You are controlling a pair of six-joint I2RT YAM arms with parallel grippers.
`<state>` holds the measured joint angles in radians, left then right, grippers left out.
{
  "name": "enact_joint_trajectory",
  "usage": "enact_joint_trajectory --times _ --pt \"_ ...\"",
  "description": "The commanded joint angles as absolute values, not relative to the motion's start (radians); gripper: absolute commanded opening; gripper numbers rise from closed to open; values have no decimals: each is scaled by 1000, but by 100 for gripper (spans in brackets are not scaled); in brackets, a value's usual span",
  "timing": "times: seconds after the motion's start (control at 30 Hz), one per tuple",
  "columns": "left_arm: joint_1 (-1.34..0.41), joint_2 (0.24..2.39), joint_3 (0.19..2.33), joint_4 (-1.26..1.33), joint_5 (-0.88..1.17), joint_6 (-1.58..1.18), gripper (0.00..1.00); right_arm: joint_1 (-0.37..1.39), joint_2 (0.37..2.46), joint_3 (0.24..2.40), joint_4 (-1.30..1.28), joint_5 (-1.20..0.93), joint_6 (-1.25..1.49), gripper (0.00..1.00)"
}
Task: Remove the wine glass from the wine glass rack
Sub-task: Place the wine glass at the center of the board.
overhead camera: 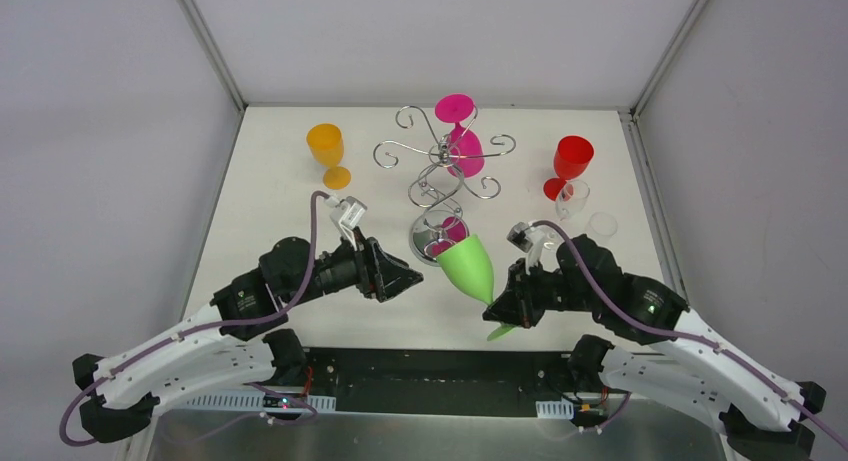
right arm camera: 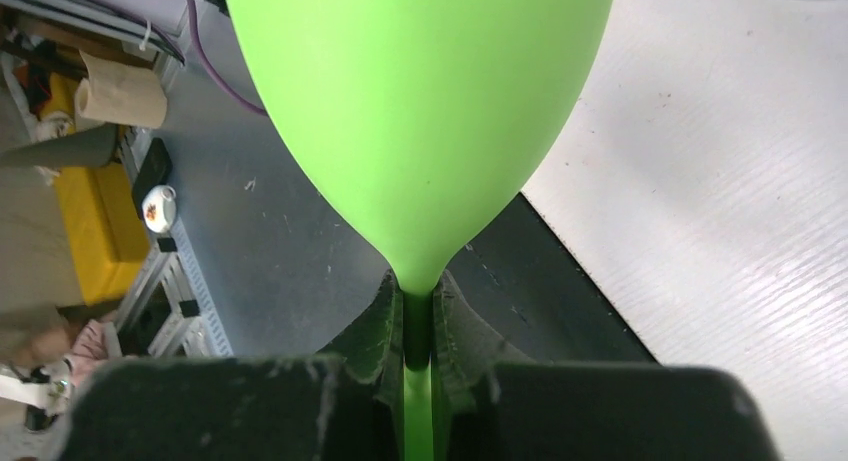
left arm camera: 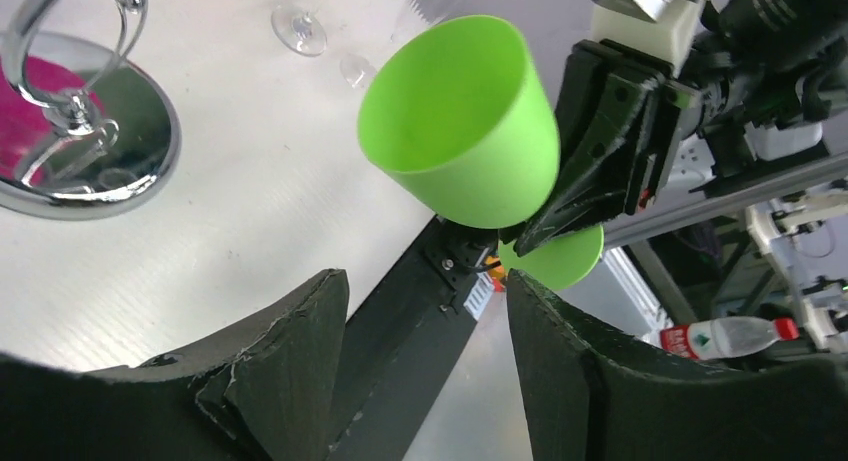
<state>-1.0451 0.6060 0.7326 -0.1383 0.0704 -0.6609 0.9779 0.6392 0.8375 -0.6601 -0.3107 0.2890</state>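
Note:
The chrome wine glass rack [overhead camera: 440, 166] stands mid-table on its round mirrored base [overhead camera: 428, 243]; the base also shows in the left wrist view [left arm camera: 110, 141]. A pink wine glass [overhead camera: 462, 141] hangs upside down from the rack's scroll arms. My right gripper [overhead camera: 503, 306] is shut on the stem of a green wine glass [overhead camera: 468, 266], which it holds tilted above the table in front of the base. The right wrist view shows the stem clamped in the gripper [right arm camera: 420, 326] below the green bowl [right arm camera: 420, 111]. My left gripper [overhead camera: 408, 278] is open and empty, just left of the green glass [left arm camera: 460, 121].
An orange glass [overhead camera: 327, 151] stands upright at the back left. A red glass [overhead camera: 570, 163] and a clear glass [overhead camera: 572, 199] stand at the back right, with another clear glass [overhead camera: 602, 225] beside them. The table's black front edge [overhead camera: 430, 366] lies under the grippers.

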Motion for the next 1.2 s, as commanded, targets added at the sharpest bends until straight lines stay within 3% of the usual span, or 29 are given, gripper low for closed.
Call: enact_joint_trajectory --times 0.0,0.4,0.7,1.17 --pt "-971 607 690 -37 185 -785 60 984 625 888 -631 -365 120 0" --pt "-750 640 601 200 438 -1046 60 997 640 925 -682 -402 -186 0" --pt "-730 631 588 223 486 -1119 59 1015 697 985 -738 -394 -343 0" --pt "-729 622 565 209 541 -1123 53 1041 802 1045 -709 -345 -340 0"
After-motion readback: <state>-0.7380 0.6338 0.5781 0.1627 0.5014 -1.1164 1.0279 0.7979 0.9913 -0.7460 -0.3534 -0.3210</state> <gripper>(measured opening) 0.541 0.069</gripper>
